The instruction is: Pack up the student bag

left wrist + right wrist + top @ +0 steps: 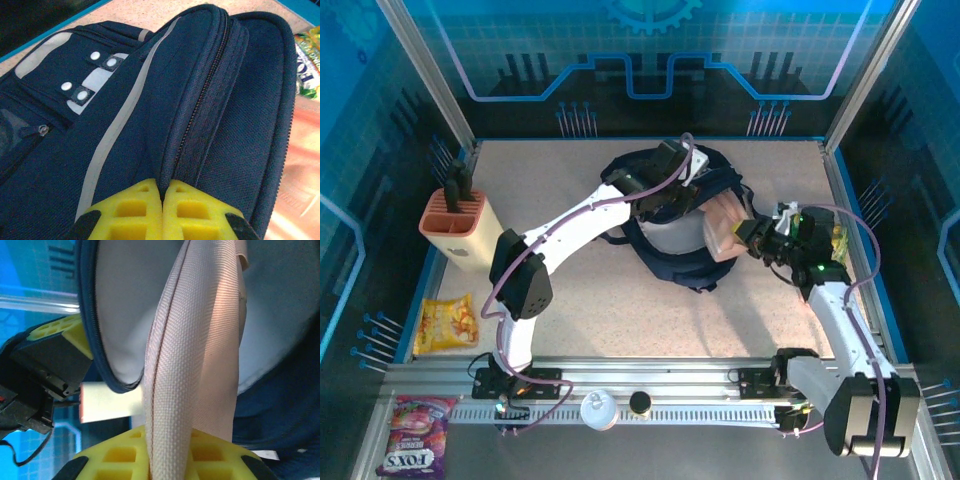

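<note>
The student bag (672, 238), dark navy with a pale stripe, lies mid-table with its mouth held open. My left gripper (667, 186) is shut on a fold of the bag's zipper edge (200, 120); the yellow fingertips (145, 200) pinch the fabric between them. My right gripper (748, 236) is shut on a pink woven fabric pouch (722, 236), which stands at the bag's right side. In the right wrist view the pouch (192, 365) runs up between the fingers, in front of the bag's pale grey lining (125, 300).
A peach holder (457, 222) with dark items stands at the left. A yellow snack packet (447, 322) lies near the front left and a candy bag (412, 435) below the rail. A green packet (837, 240) lies behind the right wrist.
</note>
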Available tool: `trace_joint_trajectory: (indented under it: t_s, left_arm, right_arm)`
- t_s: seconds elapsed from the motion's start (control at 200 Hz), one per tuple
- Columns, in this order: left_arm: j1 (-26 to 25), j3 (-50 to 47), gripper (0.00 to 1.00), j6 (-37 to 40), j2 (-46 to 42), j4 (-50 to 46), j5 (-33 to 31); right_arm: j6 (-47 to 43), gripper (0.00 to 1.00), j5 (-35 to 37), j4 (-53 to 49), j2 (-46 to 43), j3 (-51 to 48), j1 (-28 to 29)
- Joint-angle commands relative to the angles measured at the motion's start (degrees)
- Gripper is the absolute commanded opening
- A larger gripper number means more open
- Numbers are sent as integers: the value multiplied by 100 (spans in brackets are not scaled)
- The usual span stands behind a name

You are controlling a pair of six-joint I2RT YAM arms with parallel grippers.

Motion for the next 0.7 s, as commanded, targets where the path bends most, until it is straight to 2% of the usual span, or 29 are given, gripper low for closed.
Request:
trace_joint_trajectory:
  t_s: [0.0,0.29,0.555,0.695]
  left_arm:
    - [-31,135,0,-266,-516,643,394]
    - [-31,-195,0,-327,-867,800,529]
    - [-31,-456,0,-371,-1109,874,534]
    - [-28,-492,0,-419,-1111,874,550]
  right_arm:
    - [447,15,-391,1101,286,6,247]
    - [1292,16,-168,2554,1558,72,642]
    - [1785,16,518,3352,2646,239,787]
    - [1861,17,873,3272,3207,652,1004]
